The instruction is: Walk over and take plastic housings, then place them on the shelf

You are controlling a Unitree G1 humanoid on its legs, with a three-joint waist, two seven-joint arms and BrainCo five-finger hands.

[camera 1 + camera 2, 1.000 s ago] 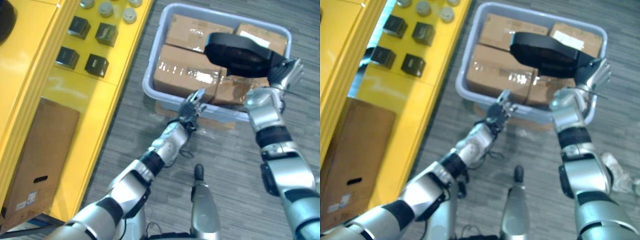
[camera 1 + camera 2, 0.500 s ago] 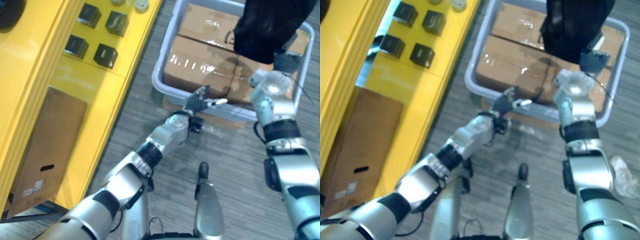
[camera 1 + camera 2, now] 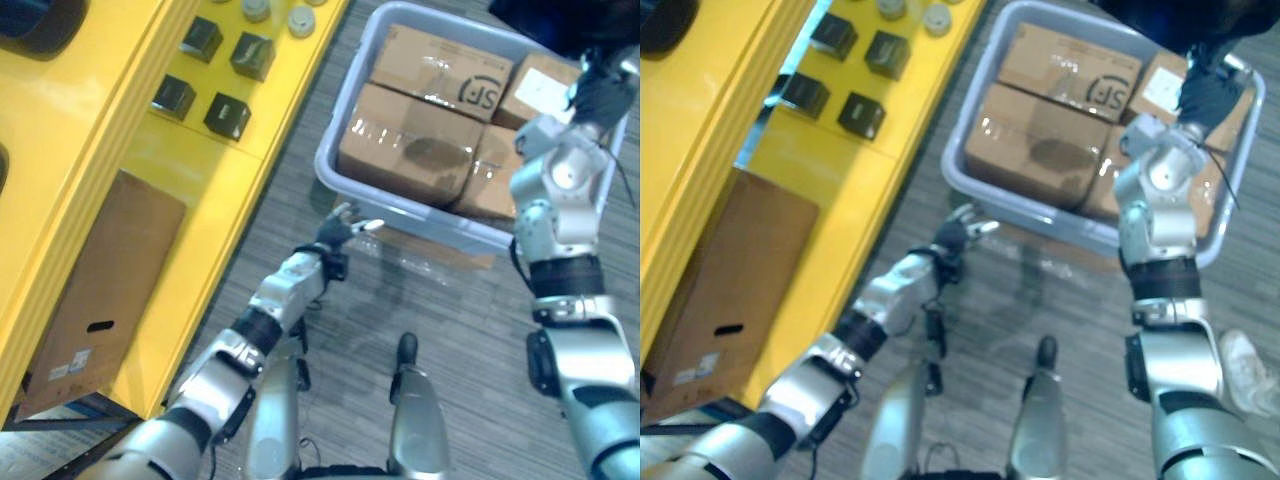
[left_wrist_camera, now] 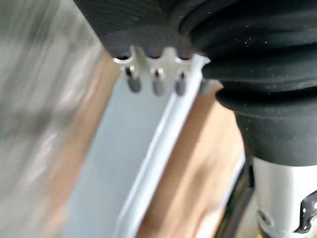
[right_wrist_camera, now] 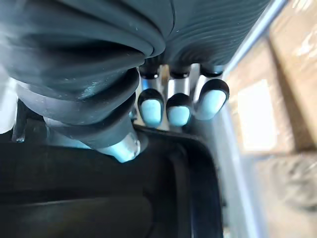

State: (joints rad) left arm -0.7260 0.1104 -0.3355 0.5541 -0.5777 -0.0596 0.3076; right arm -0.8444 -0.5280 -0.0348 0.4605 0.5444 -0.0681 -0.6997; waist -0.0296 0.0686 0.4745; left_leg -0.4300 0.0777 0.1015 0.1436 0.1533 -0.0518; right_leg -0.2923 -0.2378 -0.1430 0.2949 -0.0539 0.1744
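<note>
The black plastic housing (image 5: 99, 198) is up at the far right of the scene, above the far corner of a grey bin (image 3: 400, 212), gripped by the right robot hand (image 5: 171, 106). In the right wrist view its fingers curl over the housing's rim. The bin sits on a cardboard box on the grey floor (image 3: 450, 310) and is packed with taped cardboard boxes (image 3: 420, 140).

The left robot hand (image 3: 338, 228) is low, just in front of the bin's near wall. Its fingers are straight and hold nothing.

To the left runs the yellow shelf (image 3: 150, 170), carrying small black cubes (image 3: 227, 115) and round grey pieces (image 3: 300, 20). A flat brown carton (image 3: 100, 290) lies on its lower level.
</note>
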